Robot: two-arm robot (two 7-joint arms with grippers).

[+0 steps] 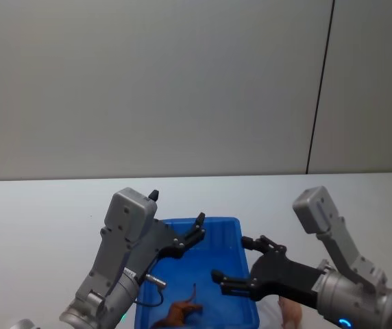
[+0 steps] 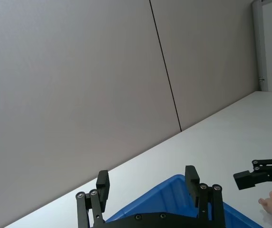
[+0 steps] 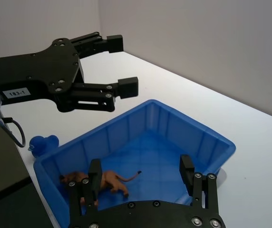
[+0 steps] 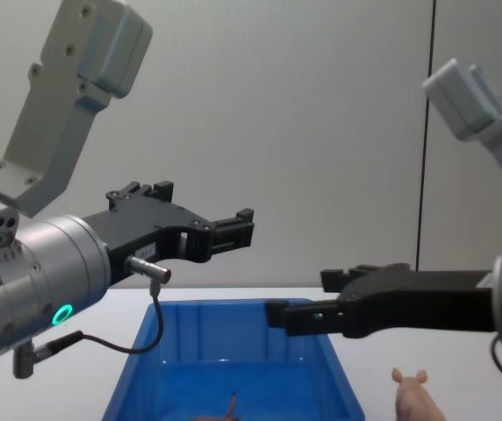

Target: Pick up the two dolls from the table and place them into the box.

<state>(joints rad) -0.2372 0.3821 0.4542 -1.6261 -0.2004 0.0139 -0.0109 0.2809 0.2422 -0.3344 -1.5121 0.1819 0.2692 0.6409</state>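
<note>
The blue box [image 1: 236, 236] stands on the white table [image 1: 38, 205] in front of me. The reddish-brown lion doll [image 1: 179, 312] lies on its floor near the front; the right wrist view shows the lion [image 3: 111, 181] on its side. The pale pink pig doll [image 4: 413, 396] stands on the table just right of the box, under my right arm. My left gripper [image 1: 197, 230] hovers open and empty above the box's back left part. My right gripper [image 1: 230, 260] hangs open and empty over the box's right wall, above and left of the pig.
A small blue rounded object [image 3: 43, 143] lies on the table outside the box, beneath the left arm. The plain grey wall [image 1: 182, 82] rises behind the table. Bare tabletop lies to the left and right of the box.
</note>
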